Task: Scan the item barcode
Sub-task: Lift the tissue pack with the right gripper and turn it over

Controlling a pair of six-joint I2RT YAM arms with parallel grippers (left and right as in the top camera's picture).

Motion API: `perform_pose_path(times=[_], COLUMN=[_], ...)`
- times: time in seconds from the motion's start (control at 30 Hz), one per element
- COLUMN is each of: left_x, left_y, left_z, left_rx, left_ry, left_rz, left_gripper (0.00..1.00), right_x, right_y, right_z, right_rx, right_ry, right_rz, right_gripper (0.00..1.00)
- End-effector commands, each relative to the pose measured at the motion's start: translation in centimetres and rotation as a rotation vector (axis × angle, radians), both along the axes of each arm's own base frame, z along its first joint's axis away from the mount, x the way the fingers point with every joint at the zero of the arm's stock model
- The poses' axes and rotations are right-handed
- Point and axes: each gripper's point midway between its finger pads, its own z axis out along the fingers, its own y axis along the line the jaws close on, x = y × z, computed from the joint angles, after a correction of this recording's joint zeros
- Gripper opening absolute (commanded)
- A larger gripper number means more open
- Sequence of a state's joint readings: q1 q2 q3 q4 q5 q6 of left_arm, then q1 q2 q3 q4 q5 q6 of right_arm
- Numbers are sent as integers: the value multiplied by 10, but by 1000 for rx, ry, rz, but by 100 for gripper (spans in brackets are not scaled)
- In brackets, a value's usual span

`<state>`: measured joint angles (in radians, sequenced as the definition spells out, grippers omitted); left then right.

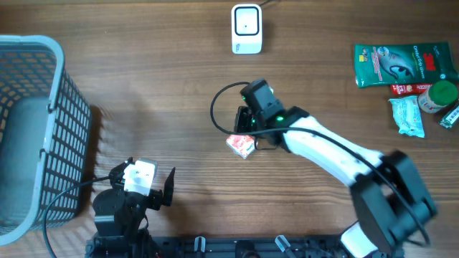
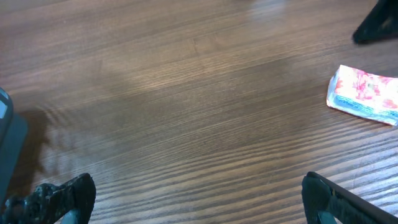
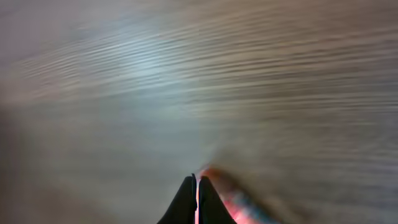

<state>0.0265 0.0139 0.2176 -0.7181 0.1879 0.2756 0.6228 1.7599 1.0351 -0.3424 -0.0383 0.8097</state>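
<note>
The small pink packet (image 1: 242,145) lies flat on the wooden table (image 1: 158,79) near centre. The right gripper (image 1: 245,135) is closed, tips at the packet's far edge; a pinch on it cannot be confirmed. The left gripper (image 2: 196,193) is wide open, near the basket (image 1: 29,129) at left. The white scanner (image 1: 246,29) stands at the far edge, and a green pouch (image 1: 401,64) lies far right.

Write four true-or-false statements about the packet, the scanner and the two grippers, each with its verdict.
1. The left gripper is open. True.
2. The pink packet lies in the basket. False: it lies on the table, at the right gripper tips.
3. The right gripper's jaws are shut. True.
4. The scanner touches the packet. False: it stands apart, at the table's far edge.
</note>
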Motion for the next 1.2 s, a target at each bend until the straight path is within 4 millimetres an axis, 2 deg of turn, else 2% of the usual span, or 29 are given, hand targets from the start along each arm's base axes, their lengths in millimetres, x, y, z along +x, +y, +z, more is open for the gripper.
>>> perform_pose_path(times=[0.0, 0.07, 0.13, 0.17, 0.27, 0.3, 0.37, 0.43, 0.47, 0.53, 0.6, 0.63, 0.67, 0.7, 0.73, 0.77, 0.87, 0.97, 1.1, 1.13, 1.17], left_x=[0, 0, 0, 0, 0, 0, 0, 0, 0, 0, 0, 0, 0, 0, 0, 0, 0, 0, 0, 0, 0], left_y=[0, 0, 0, 0, 0, 0, 0, 0, 0, 0, 0, 0, 0, 0, 0, 0, 0, 0, 0, 0, 0], left_z=[0, 0, 0, 0, 0, 0, 0, 0, 0, 0, 0, 0, 0, 0, 0, 0, 0, 0, 0, 0, 0], left_rx=[7, 7, 7, 7, 7, 7, 7, 6, 7, 7, 7, 7, 7, 6, 7, 7, 7, 7, 7, 7, 7], left_ry=[-7, -7, -7, -7, -7, -7, -7, -7, -7, -7, -7, -7, -7, -7, -7, -7, -7, -7, -7, -7, -7], left_rz=[-2, -2, -2, -2, -2, -2, -2, -2, -2, -2, -2, -2, -2, -2, -2, -2, -2, -2, -2, -2, -2], left_gripper=[100, 100, 100, 100, 100, 100, 100, 100, 100, 100, 100, 100, 100, 100, 100, 100, 100, 100, 100, 100, 100], right_x=[10, 1, -16, -29, -71, -87, -113, -130, -136, -133, -123, -116, -109, -103, -99, -96, -95, -87, -111, -112, -111], right_y=[-11, 7, 30, 39, 46, 45, 26, 14, 9, 12, 19, 19, 13, 6, -2, -6, -8, -31, -52, -56, -54], right_z=[-25, -31, -26, -24, -22, -22, -28, -24, -15, 14, 55, 78, 88, 94, 99, 104, 93, 70, 48, 38, 28], right_rx=[-59, -4, 77, 114, 187, 203, 153, 124, 113, 123, 149, 150, 121, 80, 36, 17, 17, -10, 67, 86, 115], right_ry=[9, 44, 63, 85, 167, 208, 312, 404, 438, 390, 282, 210, 169, 128, 86, 58, 72, 211, 515, 537, 540], right_rz=[-104, 24, 237, 345, 603, 669, 729, 737, 743, 765, 773, 746, 697, 660, 643, 632, 606, 162, -547, -672, -715], right_gripper=[4, 5, 5, 5, 5, 4, 4, 4, 5, 5, 4, 5, 12, 29, 78, 100, 100, 100, 100, 100, 100])
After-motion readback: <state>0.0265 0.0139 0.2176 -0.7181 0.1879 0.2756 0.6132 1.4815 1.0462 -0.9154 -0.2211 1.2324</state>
